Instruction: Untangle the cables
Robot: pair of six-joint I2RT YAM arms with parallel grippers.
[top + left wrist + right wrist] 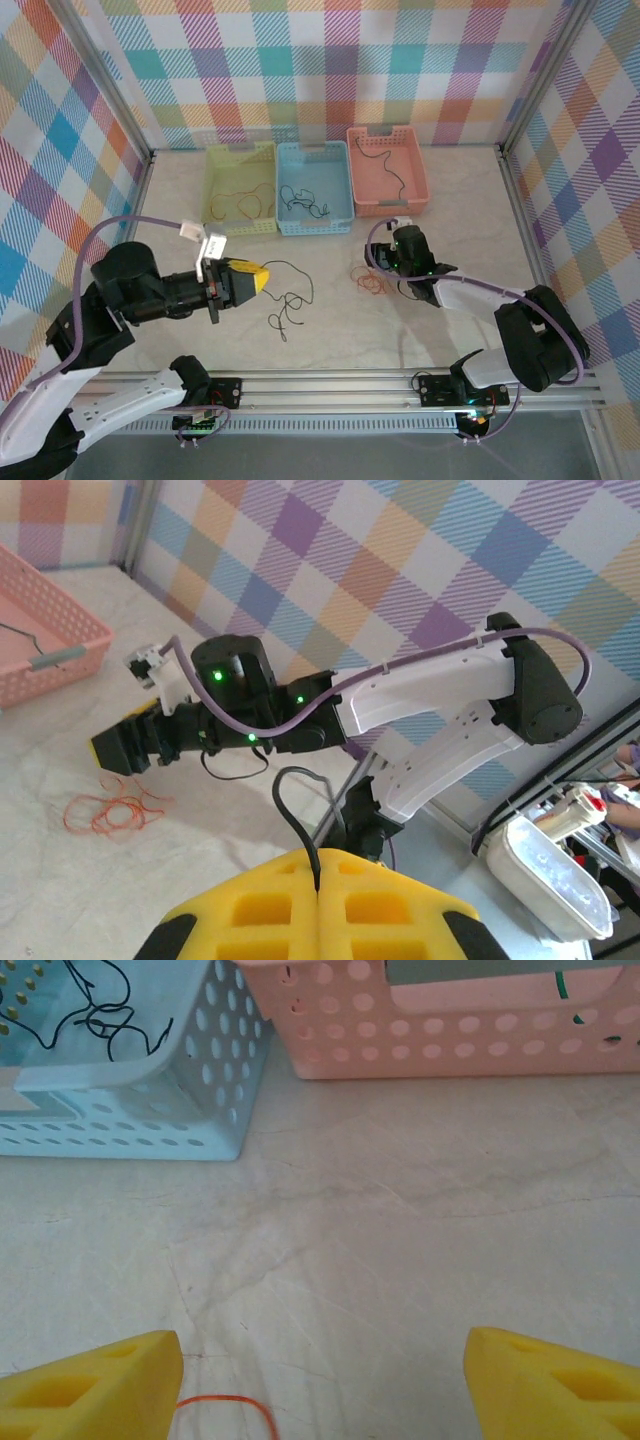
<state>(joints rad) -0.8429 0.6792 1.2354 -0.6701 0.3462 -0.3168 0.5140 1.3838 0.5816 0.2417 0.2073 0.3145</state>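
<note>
Top external: black cable (291,299) trails just in front of the blue basket (315,225), one end clamped in my left gripper (262,279). Orange cable (372,285) lies front-right of that basket, by my right gripper (322,1365), jaws spread. Both look limp and light; I'd pinch a free end.

The left claw (252,278) is clamped tight, its arm stretched rightward; the right claw (320,1380) hangs low, jaws spread wide, forearm angled leftward.

high overhead view down over the whole table (450,240); wrist views: right low and close, left higher and sideways, pink basket (440,1035) in both
</note>
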